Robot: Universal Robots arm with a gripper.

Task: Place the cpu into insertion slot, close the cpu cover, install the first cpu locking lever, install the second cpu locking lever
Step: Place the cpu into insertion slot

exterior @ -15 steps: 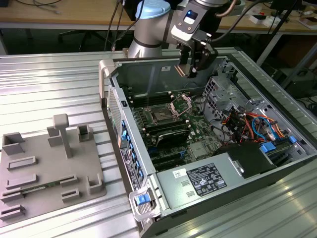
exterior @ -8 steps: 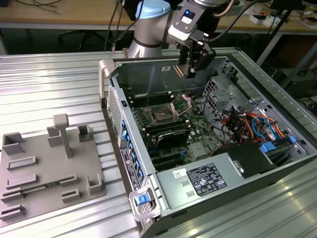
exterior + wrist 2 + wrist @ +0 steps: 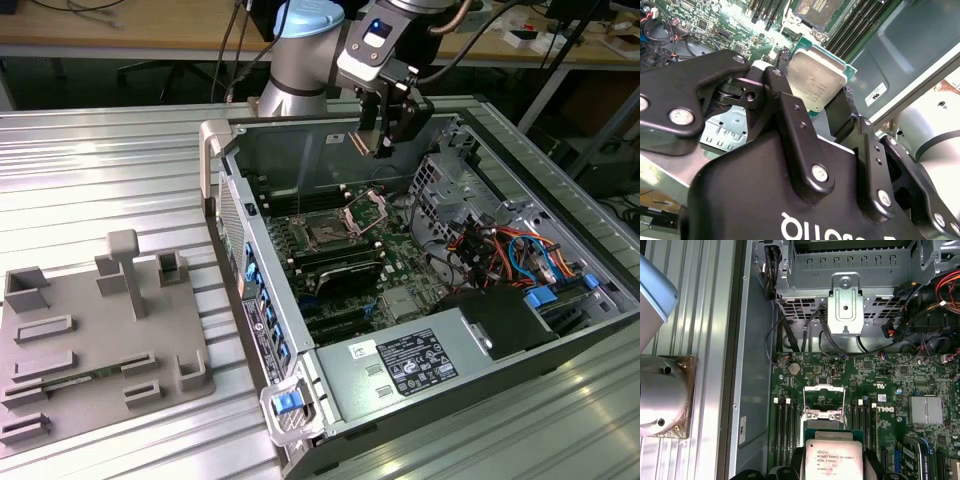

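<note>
Cpu (image 3: pixel 816 84), flat square, silvery-grey metal top, gripped by pincer (image 3: pixel 384 148)

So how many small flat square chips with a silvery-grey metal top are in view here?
1. The square silvery-topped cpu sits clamped in the black gripper, above the green motherboard inside the open grey computer case. Others could be hidden under parts.

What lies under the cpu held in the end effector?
In the first wrist view, the green motherboard lies below the cpu, with the open cpu cover just past its edge. The part directly beneath the chip is hidden.
</note>
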